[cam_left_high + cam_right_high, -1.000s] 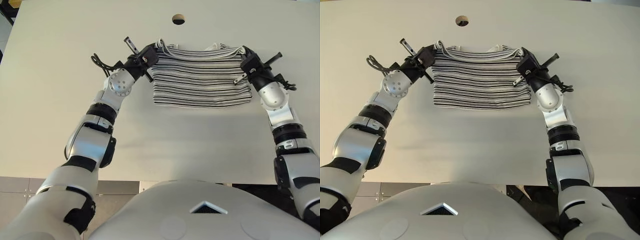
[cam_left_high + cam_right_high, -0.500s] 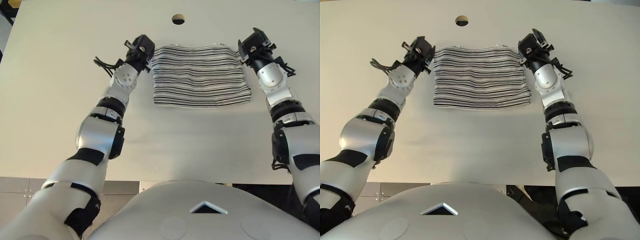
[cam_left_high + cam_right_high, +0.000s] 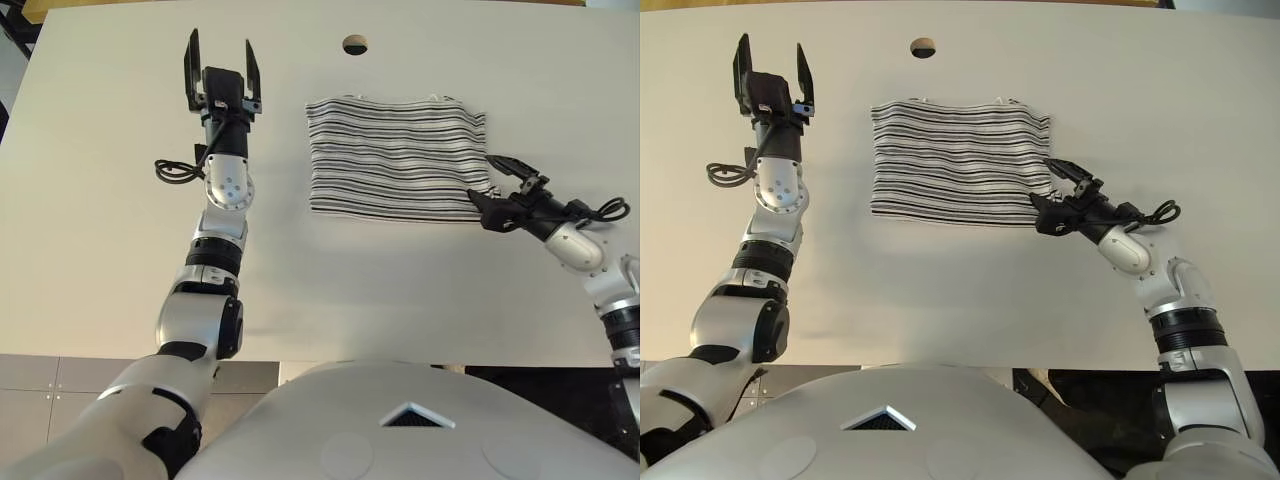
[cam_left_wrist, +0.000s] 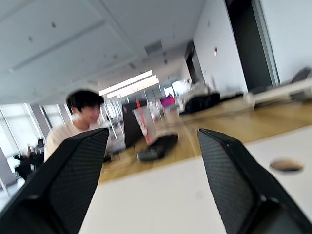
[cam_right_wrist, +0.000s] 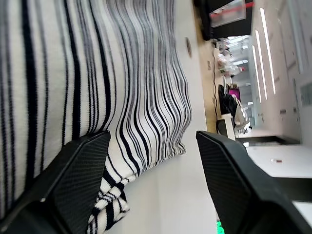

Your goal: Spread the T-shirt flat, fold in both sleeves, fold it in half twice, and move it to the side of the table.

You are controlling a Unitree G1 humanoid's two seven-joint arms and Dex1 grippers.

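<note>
The T-shirt (image 3: 395,155) lies on the worktop (image 3: 350,290), toward the far side and a little to the right of the middle, just near of a small round hole (image 3: 354,44) in the top. It is not spread out any more. It is a tidy striped block with straight sides, and no sleeves stick out, so the sleeves look tucked in. The near edge looks thick, like layers stacked up, so I think at least one fold in half is done. I cannot tell for sure if the second fold in half is done too; the block is wider than it is deep, so one more fold from side to side may be left. The left gripper (image 3: 220,57) is up off the worktop, far and well to the left of the shirt. It is open wide and holds nothing. The right gripper (image 3: 482,180) is down low at the near right corner of the shirt, just touching or almost touching the edge. It is open too, with the striped cloth right in front of it, and it has not closed on anything. The shirt sits around the middle of the worktop, not at a side, so the last job, moving it over to the side, is not done yet. My guess is the right gripper is about to pinch that corner for the next step.
</note>
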